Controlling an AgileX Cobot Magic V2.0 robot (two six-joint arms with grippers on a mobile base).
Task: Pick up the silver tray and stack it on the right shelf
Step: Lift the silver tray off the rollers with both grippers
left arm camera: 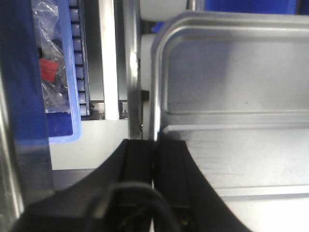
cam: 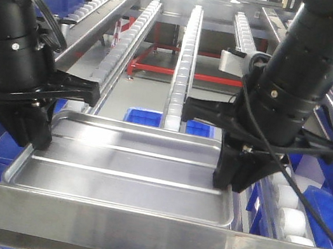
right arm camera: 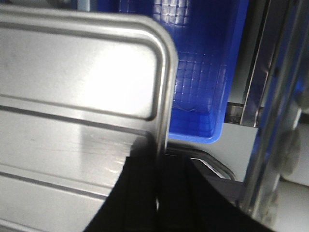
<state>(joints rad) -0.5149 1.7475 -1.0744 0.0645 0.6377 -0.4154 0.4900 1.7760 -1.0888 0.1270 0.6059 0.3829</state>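
The silver tray (cam: 126, 169), shiny with two long ridges across its floor, is held level between both grippers just behind the shelf's flat steel front crossbar (cam: 134, 232). My left gripper (cam: 32, 136) is shut on the tray's left rim; the left wrist view shows the jaws (left arm camera: 155, 142) pinching the rim of the tray (left arm camera: 231, 72). My right gripper (cam: 231, 178) is shut on the right rim; the right wrist view shows the jaws (right arm camera: 161, 154) clamped on the edge of the tray (right arm camera: 72, 72). White roller tracks (cam: 185, 57) run away behind the tray.
Blue bins (cam: 145, 117) sit under the rack, one beside the tray's right edge (right arm camera: 198, 72). A blue bin holding a plastic bag (left arm camera: 53, 72) lies left of the tray. White rollers (cam: 291, 221) line the right side. A red frame (cam: 164, 66) stands below at the back.
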